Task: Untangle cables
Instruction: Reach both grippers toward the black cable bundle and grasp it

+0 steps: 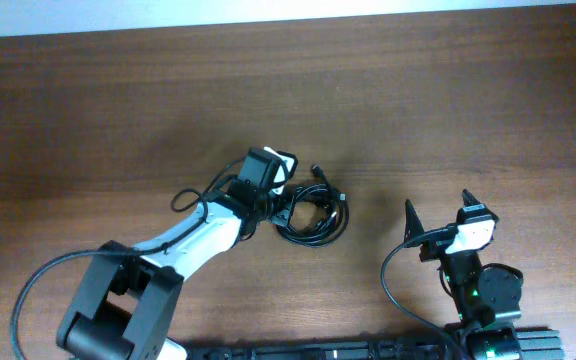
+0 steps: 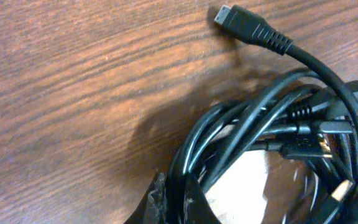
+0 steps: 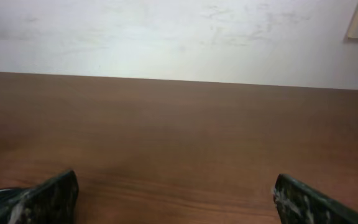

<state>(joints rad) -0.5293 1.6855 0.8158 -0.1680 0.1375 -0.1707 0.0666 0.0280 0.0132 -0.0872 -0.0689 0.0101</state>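
While the left claw (image 1: 280, 190) sits down on the cables (image 1: 315, 215), I cannot tell whether it pinches them. The black coil lies at its tips, one plug (image 2: 247, 28) just ahead. The right claw (image 3: 174, 199) stands spread, well apart from the coil, facing the brown wood-grain table (image 3: 179, 124) and a white wall (image 3: 166, 37).

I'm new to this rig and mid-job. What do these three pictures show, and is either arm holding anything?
Two robot arms work at a wooden table. The overhead view looks straight down, and the other two views come from a camera on each wrist. The left gripper is down at the cables, a black coil with a plug sticking out. Its wrist view shows them close up, but not whether it grips them. The right gripper is off to the side, open and holding nothing.
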